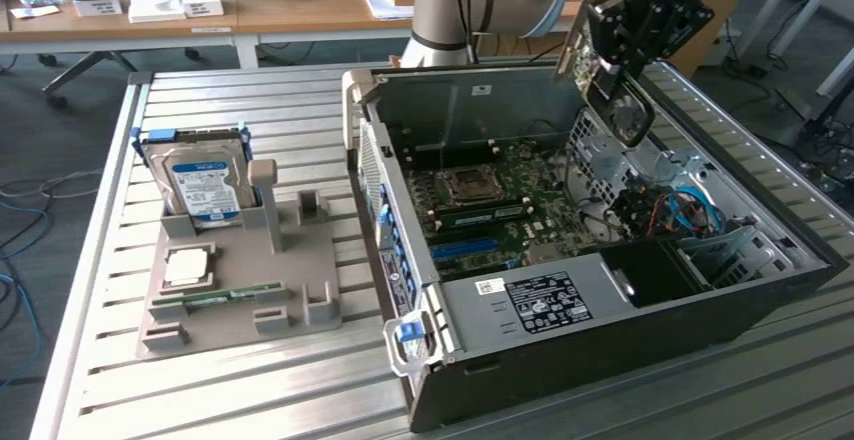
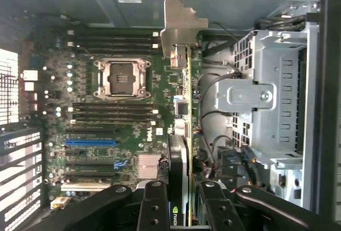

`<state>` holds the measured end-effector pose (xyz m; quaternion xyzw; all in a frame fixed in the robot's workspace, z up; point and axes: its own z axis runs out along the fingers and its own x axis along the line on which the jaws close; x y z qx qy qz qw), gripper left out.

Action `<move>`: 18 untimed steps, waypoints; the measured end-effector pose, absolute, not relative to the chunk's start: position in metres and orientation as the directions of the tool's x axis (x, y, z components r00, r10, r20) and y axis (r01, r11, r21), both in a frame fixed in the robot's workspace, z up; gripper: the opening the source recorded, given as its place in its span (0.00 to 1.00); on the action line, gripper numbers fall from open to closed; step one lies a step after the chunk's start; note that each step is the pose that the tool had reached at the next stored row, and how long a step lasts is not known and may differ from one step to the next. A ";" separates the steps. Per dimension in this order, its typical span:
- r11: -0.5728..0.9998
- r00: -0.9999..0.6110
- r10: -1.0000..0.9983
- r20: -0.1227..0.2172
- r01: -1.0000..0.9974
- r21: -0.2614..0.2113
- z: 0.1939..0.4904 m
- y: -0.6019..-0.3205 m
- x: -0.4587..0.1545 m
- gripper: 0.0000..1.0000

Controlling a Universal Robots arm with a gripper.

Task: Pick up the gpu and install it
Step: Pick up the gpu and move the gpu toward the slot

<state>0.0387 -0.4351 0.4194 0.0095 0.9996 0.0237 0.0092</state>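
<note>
Gripper: the gripper (image 1: 611,68) is clamped on the gpu (image 1: 623,110), a finger on each face.
Gpu position: hanging in the air over the open computer case (image 1: 561,335), above the motherboard (image 1: 497,192), touching neither.
Exterior view: shows the gpu's round black fan face. On the bench (image 1: 267,100), at the exterior view's left, a grey holder (image 1: 234,260) carries a hard drive (image 1: 200,182) and a RAM stick (image 1: 216,299).
Wrist view: shows the gpu (image 2: 187,82) edge-on between the gripper (image 2: 184,205) fingers (image 2: 153,201), its silver bracket (image 2: 179,23) at the far end. The CPU socket (image 2: 120,77) and a blue slot (image 2: 90,142) on the motherboard (image 2: 133,130) lie behind it, beside the metal drive cage (image 2: 261,98).
</note>
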 end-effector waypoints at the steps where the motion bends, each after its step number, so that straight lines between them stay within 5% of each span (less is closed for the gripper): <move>1: 0.999 -1.000 0.022 -0.018 0.021 0.047 0.419 -0.435 0.041 0.27; 18: 0.998 -0.999 0.037 -0.018 0.036 0.047 0.419 -0.435 0.053 0.27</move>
